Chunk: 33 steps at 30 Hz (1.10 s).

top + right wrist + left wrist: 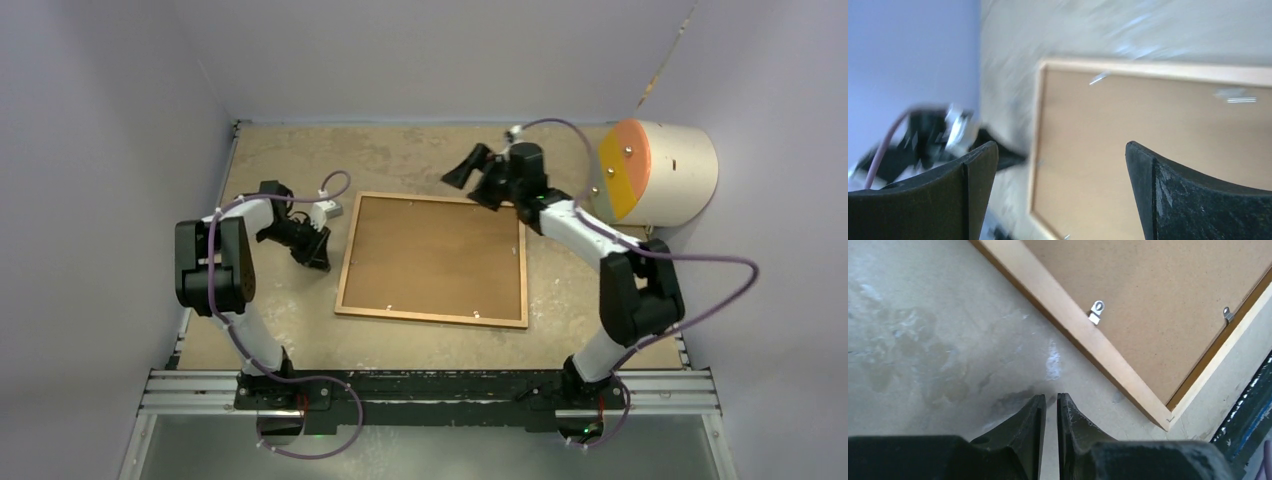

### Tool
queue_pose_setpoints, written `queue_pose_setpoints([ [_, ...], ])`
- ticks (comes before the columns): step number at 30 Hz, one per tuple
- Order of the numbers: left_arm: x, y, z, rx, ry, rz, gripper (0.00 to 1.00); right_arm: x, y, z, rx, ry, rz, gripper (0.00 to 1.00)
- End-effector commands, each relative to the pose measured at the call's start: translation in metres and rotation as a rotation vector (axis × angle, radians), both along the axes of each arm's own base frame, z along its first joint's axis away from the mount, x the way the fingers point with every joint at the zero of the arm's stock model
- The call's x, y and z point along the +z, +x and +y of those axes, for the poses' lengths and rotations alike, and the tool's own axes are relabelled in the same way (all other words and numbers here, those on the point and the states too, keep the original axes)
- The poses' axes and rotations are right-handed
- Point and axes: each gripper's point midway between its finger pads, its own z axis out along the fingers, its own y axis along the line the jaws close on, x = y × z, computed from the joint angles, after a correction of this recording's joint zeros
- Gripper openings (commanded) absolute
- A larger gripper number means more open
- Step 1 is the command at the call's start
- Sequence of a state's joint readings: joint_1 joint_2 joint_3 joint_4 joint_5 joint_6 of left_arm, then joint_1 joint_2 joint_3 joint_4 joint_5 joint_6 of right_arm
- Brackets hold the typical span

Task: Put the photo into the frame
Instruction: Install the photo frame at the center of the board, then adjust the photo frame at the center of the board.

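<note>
Left fingers (1030,427) nearly closed, right fingers (975,175) wide, both empty

The frame (430,316) has an orange-brown wooden rim, paler tan seen up close, around a plain matte brown backing board (435,258) with small silver tabs (1096,310). The surface (420,160) is sandy beige, mottled with darker stains and whitish scuffs. The left end effector (1051,399) and right end effector (1062,150) are black, on white arms (575,225) with black joints, trailed by purple cables (720,260). At the far right corner, a cream drum (680,160) shows an orange face with a yellow wedge. Pale lavender-grey covers the walls (100,100)
</note>
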State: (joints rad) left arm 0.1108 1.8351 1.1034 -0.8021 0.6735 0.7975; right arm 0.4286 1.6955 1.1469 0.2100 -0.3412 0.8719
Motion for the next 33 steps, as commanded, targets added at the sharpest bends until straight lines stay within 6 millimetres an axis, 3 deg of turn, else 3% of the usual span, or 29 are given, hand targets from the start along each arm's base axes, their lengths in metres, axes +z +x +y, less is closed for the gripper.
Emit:
queue_pose_setpoints([
  [1,-0.01,-0.019,-0.007,-0.101,0.093,-0.034,0.19,-0.06,0.001,-0.125,-0.315,-0.32,0.118,0.99],
  [4,-0.015,-0.025,-0.008,-0.126,0.141,-0.046,0.2,-0.079,-0.008,-0.184,-0.463,-0.485,0.139,0.99],
  [8,-0.018,-0.032,-0.011,-0.175,0.191,-0.065,0.19,-0.094,-0.014,-0.215,-0.533,-0.544,0.16,0.99],
  [11,-0.017,-0.034,-0.013,-0.189,0.2,-0.074,0.18,-0.107,-0.012,-0.218,-0.526,-0.547,0.19,0.99],
  [17,-0.013,-0.043,-0.016,-0.242,0.188,-0.074,0.15,-0.122,0.009,-0.196,-0.434,-0.491,0.208,0.96],
  [21,-0.011,-0.045,-0.021,-0.261,0.182,-0.067,0.15,-0.116,0.03,-0.156,-0.337,-0.378,0.186,0.93],
  [25,-0.006,-0.059,-0.039,-0.308,0.143,-0.044,0.21,-0.12,0.053,-0.108,-0.232,-0.352,0.195,0.93],
  [29,-0.004,-0.077,-0.064,-0.379,0.124,-0.017,0.26,-0.117,0.078,-0.041,-0.094,-0.32,0.173,0.93],
  [31,-0.001,-0.088,-0.079,-0.421,0.112,-0.012,0.29,-0.109,0.093,-0.01,-0.047,-0.31,0.139,0.94],
  [32,0.001,-0.094,-0.087,-0.448,0.104,-0.012,0.32,-0.095,0.104,0.006,-0.027,-0.288,0.095,0.96],
  [33,0.004,-0.1,-0.094,-0.482,0.101,-0.014,0.36,-0.098,0.106,0.017,-0.008,-0.279,0.097,0.98],
])
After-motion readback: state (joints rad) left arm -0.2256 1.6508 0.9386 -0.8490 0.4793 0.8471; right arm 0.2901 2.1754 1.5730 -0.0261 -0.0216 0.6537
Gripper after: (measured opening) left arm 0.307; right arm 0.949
